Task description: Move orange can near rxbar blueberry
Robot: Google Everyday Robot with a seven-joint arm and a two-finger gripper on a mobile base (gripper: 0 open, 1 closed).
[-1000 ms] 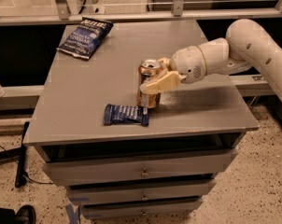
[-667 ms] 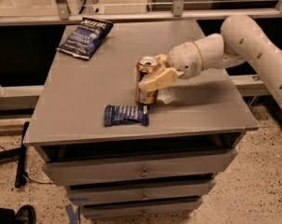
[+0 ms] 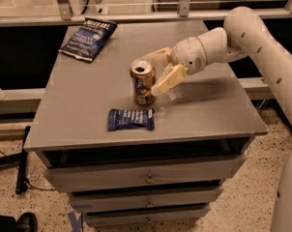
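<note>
The orange can [image 3: 142, 83] stands upright on the grey table [image 3: 88, 100], just behind the rxbar blueberry [image 3: 130, 119], which lies flat near the front edge a small gap away. My gripper [image 3: 155, 76] reaches in from the right at the can's right side. It is open: one finger [image 3: 158, 56] passes behind the can's top and the other finger [image 3: 167, 80] is in front at its right. The can's top and most of its side show.
A larger dark blue chip bag [image 3: 88, 36] lies at the table's back left corner. The table is a drawer cabinet with drawers [image 3: 146, 175] below. A rail and glass run along the back. My white arm [image 3: 262, 47] spans the right side.
The gripper had covered the can and held it; now its fingers have spread, leaving the can standing by the bar.
</note>
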